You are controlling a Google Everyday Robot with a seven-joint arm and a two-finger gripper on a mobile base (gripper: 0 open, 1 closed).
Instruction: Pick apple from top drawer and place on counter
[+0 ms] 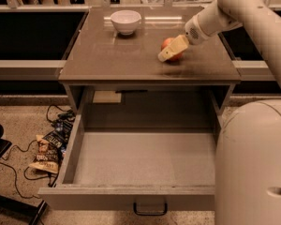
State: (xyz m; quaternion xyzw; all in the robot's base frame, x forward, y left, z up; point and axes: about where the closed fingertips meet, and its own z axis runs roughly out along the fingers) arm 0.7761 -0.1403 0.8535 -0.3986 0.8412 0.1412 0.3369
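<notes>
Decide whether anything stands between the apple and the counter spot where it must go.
Nothing visible does. The apple, with the claw at it, is already at the counter's right half; the white bowl sits apart, back left.

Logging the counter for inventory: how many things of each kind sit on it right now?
Small round red-orange apple: 1, at the robot's gripper, right of centre on the glossy brown-grey counter
Round white bowl: 1, near the back edge
Total: 2
</notes>
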